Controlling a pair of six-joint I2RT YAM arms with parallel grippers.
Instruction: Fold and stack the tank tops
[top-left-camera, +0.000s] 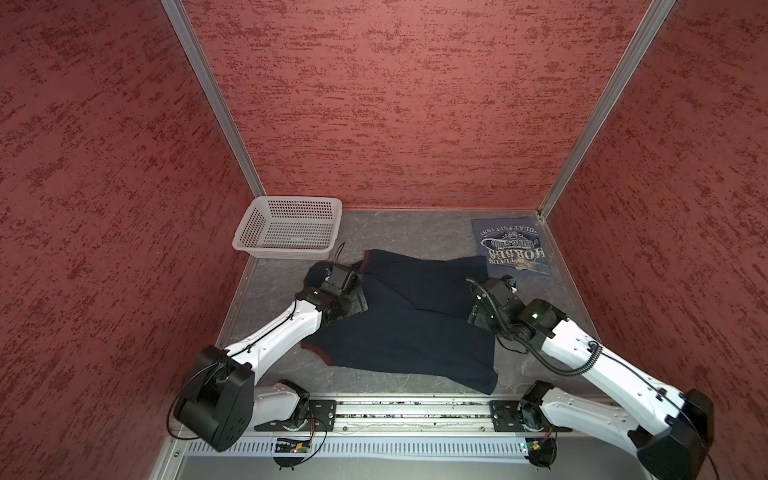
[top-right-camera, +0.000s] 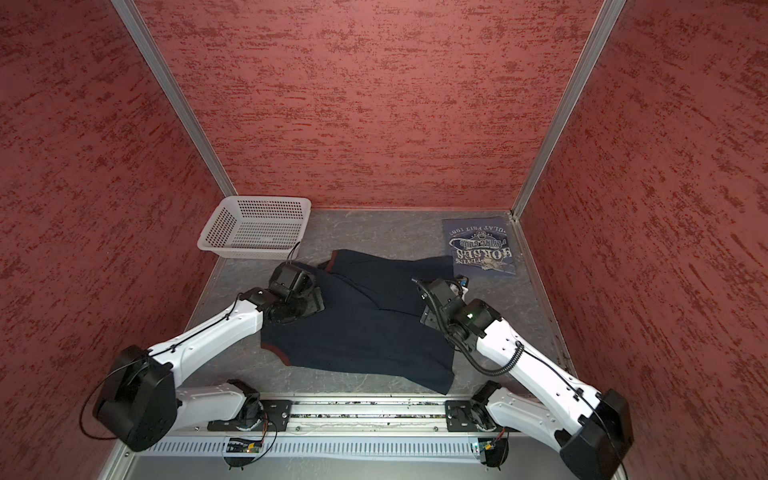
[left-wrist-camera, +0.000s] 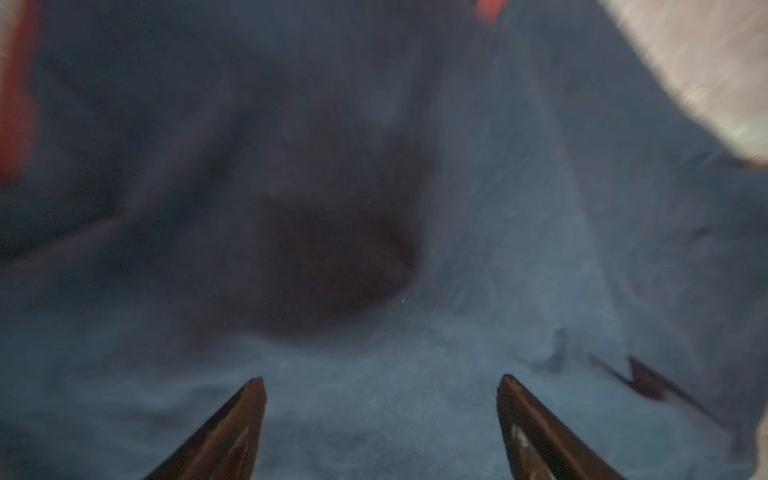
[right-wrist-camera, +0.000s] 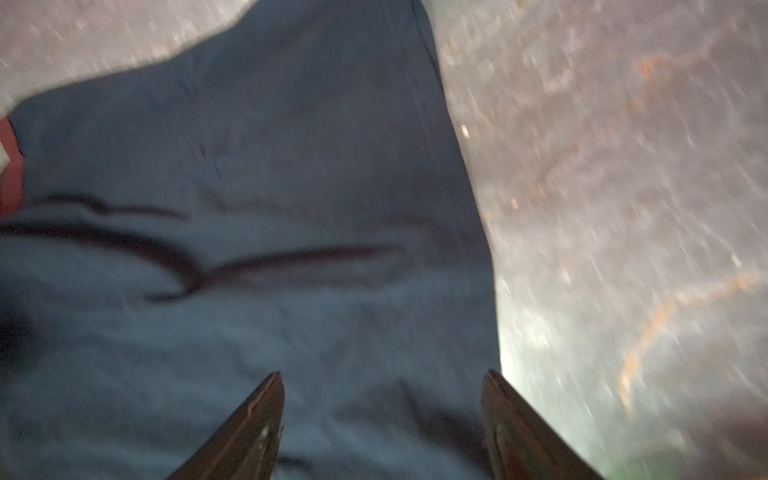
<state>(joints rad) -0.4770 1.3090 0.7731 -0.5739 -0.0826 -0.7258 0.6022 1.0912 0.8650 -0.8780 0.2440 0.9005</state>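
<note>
On the grey table (top-left-camera: 415, 232), at centre, the dark navy tank top (top-left-camera: 399, 340) lies spread out unfolded, with a wrinkle running across the body. Its maroon trim (top-left-camera: 316, 352) shows at the near left corner. The slate-blue tank top (top-left-camera: 513, 249) sits folded flat at the far right corner, lettering up, just beside the navy one. Whether the two touch cannot be told. A white basket (top-left-camera: 286, 248) stands at the far left.

Left gripper (left-wrist-camera: 380, 380): jaws apart, nothing between them, low over the navy cloth at its left end. Right gripper (right-wrist-camera: 382, 376): jaws likewise apart and holding nothing, over the garment's right edge where cloth meets table. Both wrist views are blurred, so contact between fingertips and fabric cannot be confirmed.

Assessment: one top is finished, the second is not yet folded, and stacking is not yet done.

Recommendation for the fold to come:
- Each gripper should pinch all layers at its own end, at matching points.
- Both should lift only enough to clear and carry across together, so the edge lands square.
- The wrinkles near the right gripper want drawing flat first. An uneven pull risks a skewed packet that stacks poorly.
</note>
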